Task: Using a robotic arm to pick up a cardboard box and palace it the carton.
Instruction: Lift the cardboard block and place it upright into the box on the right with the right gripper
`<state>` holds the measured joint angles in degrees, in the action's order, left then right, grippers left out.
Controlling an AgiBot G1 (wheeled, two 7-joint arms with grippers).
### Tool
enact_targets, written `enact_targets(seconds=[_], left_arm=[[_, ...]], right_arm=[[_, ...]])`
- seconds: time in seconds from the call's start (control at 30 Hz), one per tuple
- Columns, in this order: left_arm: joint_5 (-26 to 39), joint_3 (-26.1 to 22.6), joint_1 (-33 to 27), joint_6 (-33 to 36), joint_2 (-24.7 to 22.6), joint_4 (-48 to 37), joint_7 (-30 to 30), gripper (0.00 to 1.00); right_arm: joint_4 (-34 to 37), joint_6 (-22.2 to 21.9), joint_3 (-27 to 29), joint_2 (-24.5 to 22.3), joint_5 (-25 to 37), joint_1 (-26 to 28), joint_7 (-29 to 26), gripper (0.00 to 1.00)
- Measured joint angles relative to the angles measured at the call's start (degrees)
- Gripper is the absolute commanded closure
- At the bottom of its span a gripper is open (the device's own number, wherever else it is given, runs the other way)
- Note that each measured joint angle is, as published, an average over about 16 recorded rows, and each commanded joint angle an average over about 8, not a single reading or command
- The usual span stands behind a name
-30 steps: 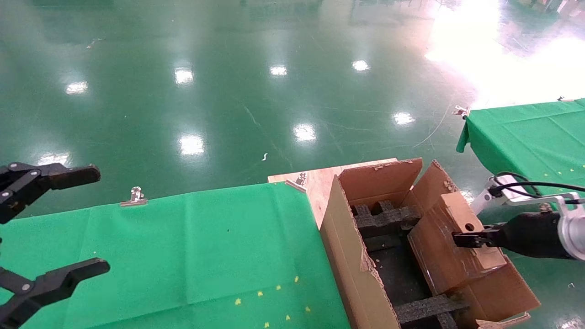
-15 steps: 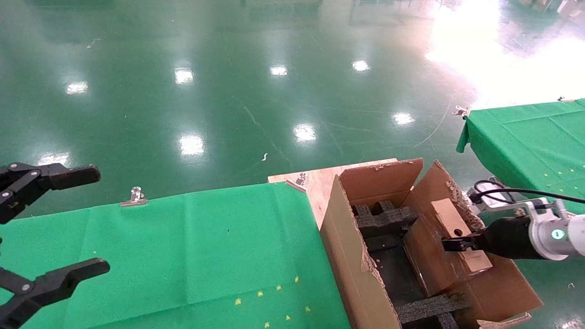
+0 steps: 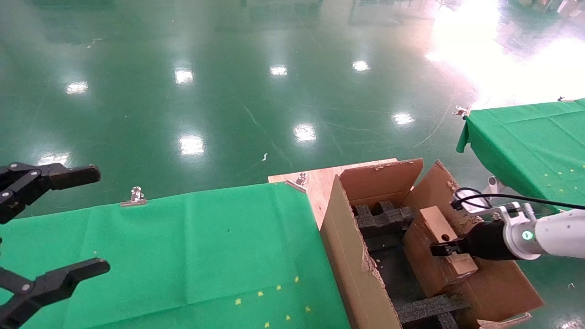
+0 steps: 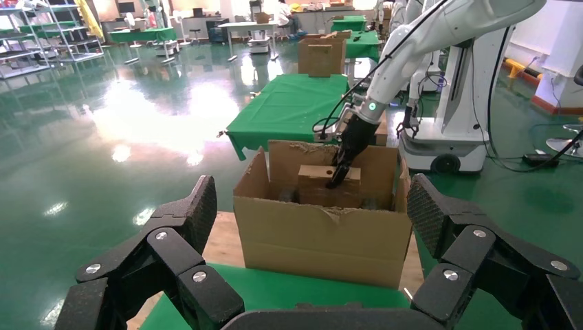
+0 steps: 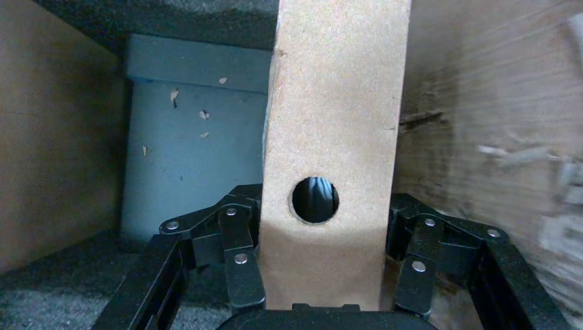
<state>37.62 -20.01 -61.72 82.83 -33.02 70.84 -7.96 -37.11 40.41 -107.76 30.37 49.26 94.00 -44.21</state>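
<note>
Holding the cardboard box [image 3: 439, 249] by its two broad sides, the right gripper [image 3: 441, 250] is clamped on it inside the carton [image 3: 354, 256]. It seems light and stiff. The left gripper [image 3: 50, 228] stays apart above the tabletop [image 3: 183, 251].

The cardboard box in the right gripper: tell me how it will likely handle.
The cardboard box probably stays stiff: its flat faces show no buckling where the right gripper clamps it. It looks light, since one gripper carries it alone into the carton. Its plain matte card likely resists slipping.
</note>
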Motion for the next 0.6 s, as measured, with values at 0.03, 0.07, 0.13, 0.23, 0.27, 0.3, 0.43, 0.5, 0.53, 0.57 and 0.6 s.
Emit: enact_targets(seconds=[0.03,0.07,0.13,0.23,0.27,0.3,0.43,0.5,0.53,0.57,0.6], left_arm=[[0.0,0.0,0.0,0.0,0.0,0.0,0.0,0.00],[0.0,0.0,0.0,0.0,0.0,0.0,0.0,0.00],[0.0,0.0,0.0,0.0,0.0,0.0,0.0,0.00],[0.0,0.0,0.0,0.0,0.0,0.0,0.0,0.00],[0.0,0.0,0.0,0.0,0.0,0.0,0.0,0.00],[0.0,0.0,0.0,0.0,0.0,0.0,0.0,0.00],[0.0,0.0,0.0,0.0,0.0,0.0,0.0,0.00],[0.0,0.0,0.0,0.0,0.0,0.0,0.0,0.00],[0.0,0.0,0.0,0.0,0.0,0.0,0.0,0.00],[0.0,0.0,0.0,0.0,0.0,0.0,0.0,0.00],[0.0,0.0,0.0,0.0,0.0,0.0,0.0,0.00]], right_arm=[[0.9,0.2,0.2,0.6,-0.4,-0.4,0.4,1.00],[1.7,0.4,0.3,1.1,-0.7,-0.9,0.9,1.00],[3.5,0.8,0.7,2.2,-1.4,-1.7,1.7,1.00],[6.3,1.5,1.2,3.8,-2.3,-2.7,3.1,1.00],[7.2,1.8,1.3,4.3,-2.6,-3.0,3.6,1.00],[8.1,2.0,1.5,4.8,-2.9,-3.4,4.0,1.00],[11.4,3.0,2.2,6.7,-4.0,-4.5,5.8,1.00],[13.0,3.4,2.5,7.5,-4.4,-5.0,6.6,0.97],[13.7,3.7,2.6,7.9,-4.7,-5.2,7.0,0.91],[14.3,3.9,2.8,8.2,-4.9,-5.5,7.3,0.79],[14.9,4.1,2.9,8.5,-5.0,-5.6,7.7,0.66]])
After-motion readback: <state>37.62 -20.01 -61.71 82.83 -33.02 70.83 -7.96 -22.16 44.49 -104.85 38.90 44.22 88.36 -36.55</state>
